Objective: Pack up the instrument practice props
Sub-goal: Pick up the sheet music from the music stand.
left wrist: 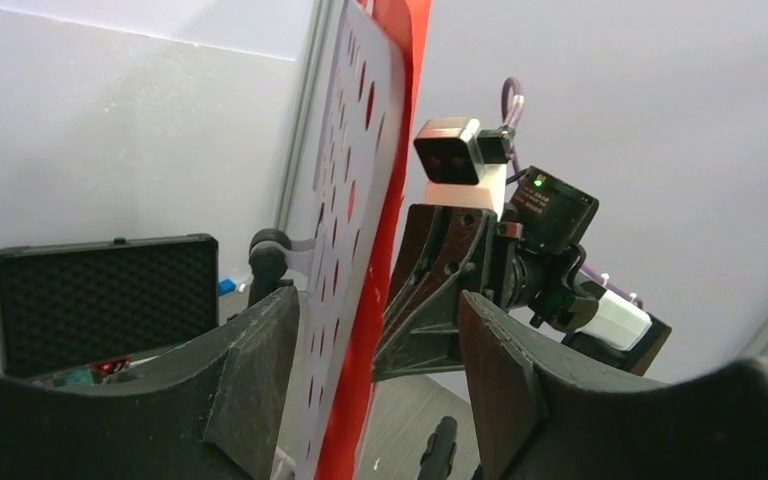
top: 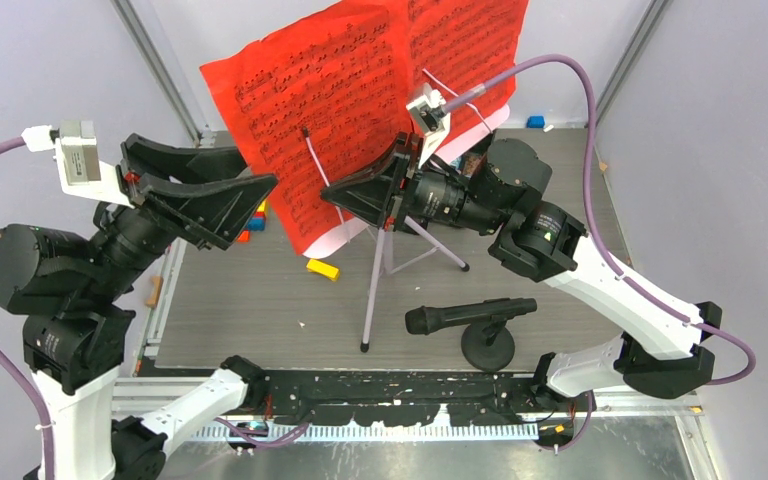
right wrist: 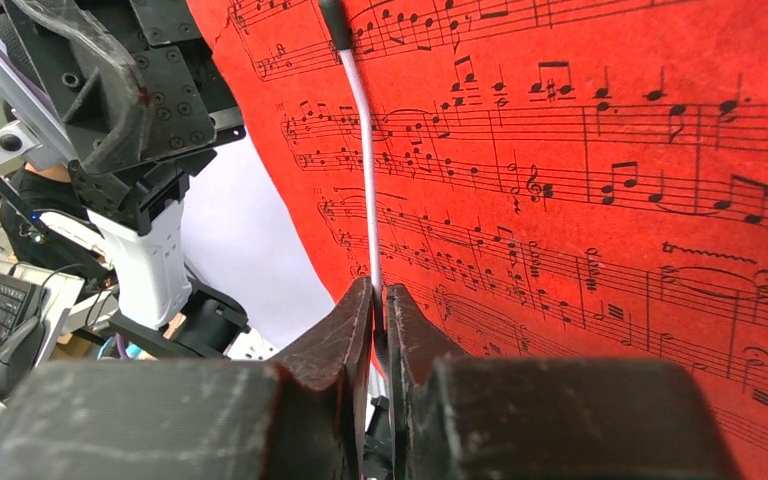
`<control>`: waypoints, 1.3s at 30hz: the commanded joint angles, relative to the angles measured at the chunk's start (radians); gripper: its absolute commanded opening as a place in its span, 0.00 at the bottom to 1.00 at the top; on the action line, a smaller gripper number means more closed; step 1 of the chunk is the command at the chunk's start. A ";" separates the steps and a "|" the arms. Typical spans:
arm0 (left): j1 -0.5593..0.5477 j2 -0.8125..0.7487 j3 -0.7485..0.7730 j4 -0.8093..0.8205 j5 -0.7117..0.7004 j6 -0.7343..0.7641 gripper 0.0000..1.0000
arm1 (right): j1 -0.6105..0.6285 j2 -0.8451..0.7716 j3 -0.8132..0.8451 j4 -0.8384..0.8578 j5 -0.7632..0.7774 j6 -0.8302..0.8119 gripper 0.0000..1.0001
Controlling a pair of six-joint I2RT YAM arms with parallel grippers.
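The red sheet-music pages point(top: 360, 90) stand on the white hole-punched music rack point(left wrist: 345, 230), which rests on silver tripod legs point(top: 374, 285). My left gripper point(top: 255, 205) is open, and the left edge of the rack and the red pages point(left wrist: 385, 200) stands between its fingers. My right gripper point(top: 332, 195) is shut on the rack's thin white page-holder wire point(right wrist: 362, 170), in front of the red pages point(right wrist: 580, 200). A black microphone point(top: 470, 315) lies across its round-based pole point(top: 487, 347) on the table's front right.
A yellow block point(top: 322, 268) lies left of the tripod, with more coloured blocks point(top: 256, 220) by my left gripper and a blue one point(top: 535, 122) at the back right. A black case point(left wrist: 105, 300) stands open behind the rack. Grey walls close in the table.
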 commanded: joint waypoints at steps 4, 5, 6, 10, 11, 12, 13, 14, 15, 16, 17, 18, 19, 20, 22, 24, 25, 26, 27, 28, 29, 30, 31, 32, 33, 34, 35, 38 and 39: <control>0.011 -0.098 -0.043 -0.008 -0.151 0.087 0.59 | 0.008 -0.019 -0.009 0.067 0.030 -0.014 0.14; 0.019 -0.106 -0.045 -0.018 -0.152 0.094 0.55 | 0.008 -0.019 -0.010 0.069 0.033 -0.015 0.14; 0.030 -0.111 -0.046 -0.025 -0.151 0.095 0.53 | 0.008 -0.018 -0.011 0.070 0.034 -0.016 0.12; 0.096 -0.107 -0.031 -0.045 -0.087 0.081 0.49 | 0.008 -0.008 -0.010 0.077 0.049 -0.015 0.09; 0.116 -0.105 -0.027 -0.045 -0.067 0.074 0.49 | 0.007 -0.004 -0.010 0.083 0.051 -0.013 0.08; 0.134 -0.104 -0.022 -0.045 -0.047 0.067 0.49 | 0.007 -0.002 -0.011 0.087 0.052 -0.011 0.07; 0.153 -0.101 -0.014 -0.045 -0.027 0.060 0.49 | 0.007 0.002 -0.011 0.093 0.053 -0.009 0.07; 0.171 -0.097 -0.006 -0.045 -0.005 0.051 0.48 | 0.008 0.004 -0.010 0.096 0.053 -0.009 0.06; 0.190 -0.093 0.000 -0.041 0.018 0.039 0.47 | 0.008 0.009 -0.010 0.101 0.053 -0.007 0.05; 0.209 -0.091 0.003 -0.032 0.046 0.023 0.46 | 0.008 0.011 -0.010 0.103 0.053 -0.007 0.05; 0.220 -0.091 0.000 -0.019 0.062 0.004 0.44 | 0.008 0.016 -0.011 0.107 0.053 -0.007 0.04; 0.222 -0.091 -0.011 0.000 0.071 -0.016 0.42 | 0.008 0.018 -0.011 0.109 0.056 -0.007 0.04; 0.223 -0.095 -0.020 0.017 0.077 -0.033 0.41 | 0.008 0.021 -0.011 0.113 0.057 -0.008 0.04; 0.226 -0.097 -0.027 0.025 0.079 -0.039 0.38 | 0.008 0.023 -0.011 0.114 0.060 -0.008 0.04; 0.230 -0.099 -0.026 0.029 0.082 -0.041 0.34 | 0.008 0.033 -0.011 0.121 0.062 -0.009 0.04; 0.230 -0.099 -0.020 0.032 0.085 -0.044 0.31 | 0.008 0.043 -0.010 0.136 0.066 -0.009 0.03; 0.230 -0.096 -0.017 0.034 0.087 -0.046 0.30 | 0.008 0.048 -0.008 0.146 0.067 -0.009 0.03; 0.230 -0.094 -0.014 0.035 0.087 -0.049 0.28 | 0.007 0.058 -0.004 0.158 0.070 -0.009 0.03; 0.230 -0.092 -0.013 0.035 0.087 -0.051 0.27 | 0.008 0.062 -0.001 0.161 0.073 -0.009 0.02; 0.230 -0.092 -0.013 0.036 0.088 -0.054 0.27 | 0.008 0.073 0.006 0.164 0.077 -0.011 0.02; 0.230 -0.092 -0.012 0.037 0.087 -0.055 0.27 | 0.008 0.078 0.010 0.165 0.079 -0.012 0.01; 0.230 -0.092 -0.012 0.037 0.089 -0.057 0.26 | 0.007 0.087 0.017 0.168 0.082 -0.016 0.01; 0.231 -0.092 -0.012 0.038 0.088 -0.058 0.25 | 0.008 0.092 0.019 0.171 0.087 -0.018 0.01; 0.232 -0.094 -0.013 0.037 0.087 -0.059 0.25 | 0.007 0.097 0.020 0.179 0.091 -0.025 0.00; 0.232 -0.094 -0.014 0.036 0.086 -0.057 0.24 | 0.008 0.099 0.020 0.184 0.101 -0.030 0.00; 0.232 -0.094 -0.014 0.037 0.085 -0.057 0.24 | 0.008 0.103 0.020 0.193 0.109 -0.038 0.00; 0.232 -0.094 -0.015 0.037 0.083 -0.057 0.24 | 0.008 0.105 0.023 0.196 0.125 -0.042 0.00; 0.233 -0.092 -0.016 0.037 0.083 -0.058 0.23 | 0.008 0.122 0.030 0.210 0.154 -0.060 0.00; 0.233 -0.091 -0.017 0.037 0.082 -0.057 0.23 | 0.007 0.132 0.034 0.215 0.164 -0.063 0.00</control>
